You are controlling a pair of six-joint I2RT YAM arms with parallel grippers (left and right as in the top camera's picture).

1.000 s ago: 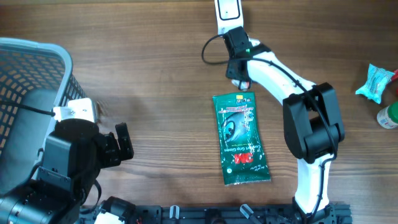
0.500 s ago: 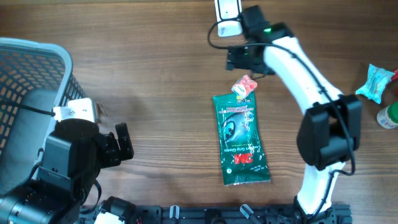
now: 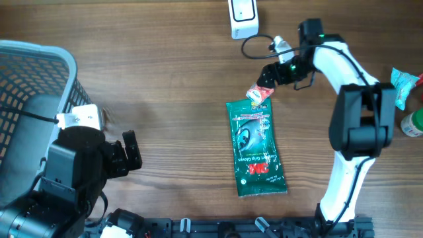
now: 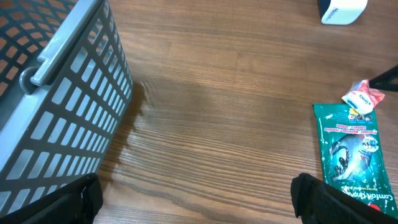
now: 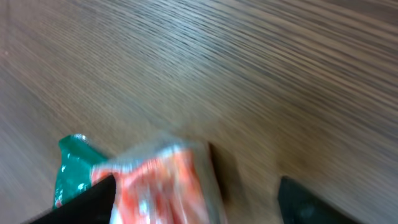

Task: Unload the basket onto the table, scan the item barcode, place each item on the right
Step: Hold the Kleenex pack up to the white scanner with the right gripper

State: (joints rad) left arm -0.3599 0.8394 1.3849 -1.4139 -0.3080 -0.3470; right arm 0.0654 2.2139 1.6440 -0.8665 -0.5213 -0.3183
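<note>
small packet (image 3: 260,93) at pouch (image 3: 256,147) top edge, basket (image 3: 33,73) left, scanner (image 3: 242,14) behind

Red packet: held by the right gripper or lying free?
Lying free: the red packet lies at the green pouch's top end, and the right gripper stands open just beside it.

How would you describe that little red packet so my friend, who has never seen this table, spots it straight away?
Find the big green pouch lying in the middle of the wooden table. At its top edge, on the side toward the white scanner, sits a small crinkly sachet. It is the only red-and-white item in sight, and far smaller than the pouch.
</note>
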